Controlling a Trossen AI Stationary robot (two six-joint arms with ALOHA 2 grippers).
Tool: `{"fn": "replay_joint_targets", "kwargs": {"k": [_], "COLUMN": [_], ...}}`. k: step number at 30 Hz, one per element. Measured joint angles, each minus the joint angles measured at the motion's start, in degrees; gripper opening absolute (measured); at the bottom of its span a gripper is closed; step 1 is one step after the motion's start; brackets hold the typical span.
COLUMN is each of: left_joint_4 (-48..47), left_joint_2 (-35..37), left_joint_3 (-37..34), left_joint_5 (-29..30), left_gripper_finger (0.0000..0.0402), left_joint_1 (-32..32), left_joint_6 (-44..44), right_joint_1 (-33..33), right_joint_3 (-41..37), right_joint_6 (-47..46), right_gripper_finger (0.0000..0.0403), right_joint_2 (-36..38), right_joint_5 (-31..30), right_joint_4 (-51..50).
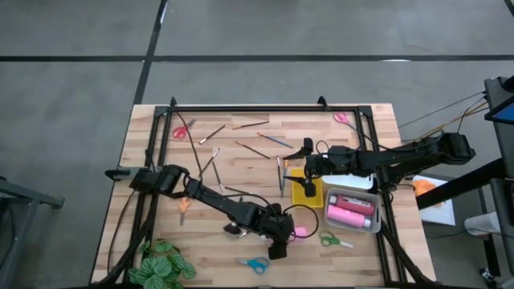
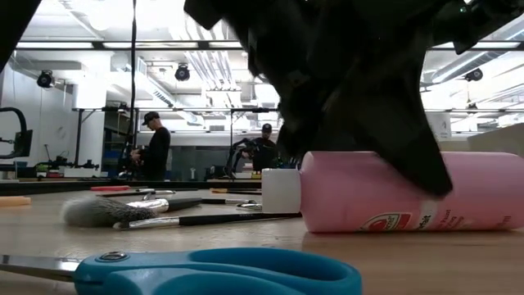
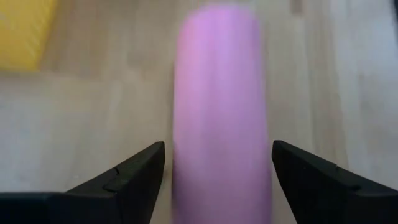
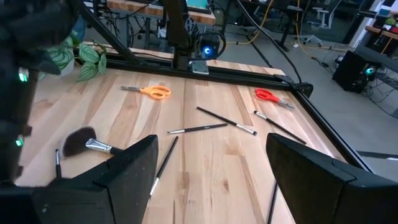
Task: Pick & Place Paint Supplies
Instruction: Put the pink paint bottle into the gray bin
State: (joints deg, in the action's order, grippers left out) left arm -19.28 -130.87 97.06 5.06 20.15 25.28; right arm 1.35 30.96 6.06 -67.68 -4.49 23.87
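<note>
I see the wooden counter [image 1: 241, 164] carrying all the supplies, with a black frame around it. My left arm reaches across its near half; the left gripper [image 1: 279, 241] sits low over a pink paint bottle [image 1: 302, 232] lying on its side on the bare wood, just beside the white tray [image 1: 353, 195]. In the left wrist view that bottle [image 3: 221, 112] lies lengthwise between the two dark fingers [image 3: 134, 177], jaws spread to either side of it with gaps showing, not pinching it. My right gripper [image 1: 308, 154] hangs over the yellow tray [image 1: 297, 195]; the right wrist view shows its jaws spread wide with nothing between them

The white tray holds two more bottles side by side, one pink [image 1: 345, 215] and one red [image 1: 353, 202]. A leafy plant [image 1: 161, 263] stands at the counter's near left corner. The fluffy black brush [image 4: 84, 143] lies on the wood near the left arm. Scissors lie apart: blue [image 1: 254, 263] at the near edge, green [image 1: 333, 239] just beside the white tray, orange [image 1: 183, 206], red [image 1: 180, 132], pink [image 1: 341, 118]. Thin brushes [image 1: 255, 148] lie scattered across the far half
</note>
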Motion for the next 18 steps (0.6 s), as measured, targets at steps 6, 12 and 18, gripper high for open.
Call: {"fn": "replay_joint_targets", "kwargs": {"k": [6, 12, 18], "left_joint_4": [-0.2, 4.2, 19.7], "left_joint_2": [4.4, 12.4, 27.0], "left_joint_3": [-0.3, -7.5, -25.3], "left_joint_5": [1.4, 1.6, 1.8], "left_gripper_finger": [0.03, 0.03, 0.03], "left_joint_1": [0.6, 0.7, 1.1], "left_joint_6": [-5.8, -7.5, -9.7], "right_joint_1": [0.0, 0.0, 0.0], "right_joint_3": [0.0, 0.0, 0.0], "right_joint_6": [0.0, 0.1, 0.0], "right_gripper_finger": [0.0297, 0.0297, 0.0297], "right_joint_2": [0.0, 0.0, 0.0], "right_joint_5": [0.0, 0.0, 0.0], "right_joint_4": [0.0, 0.0, 0.0]}}
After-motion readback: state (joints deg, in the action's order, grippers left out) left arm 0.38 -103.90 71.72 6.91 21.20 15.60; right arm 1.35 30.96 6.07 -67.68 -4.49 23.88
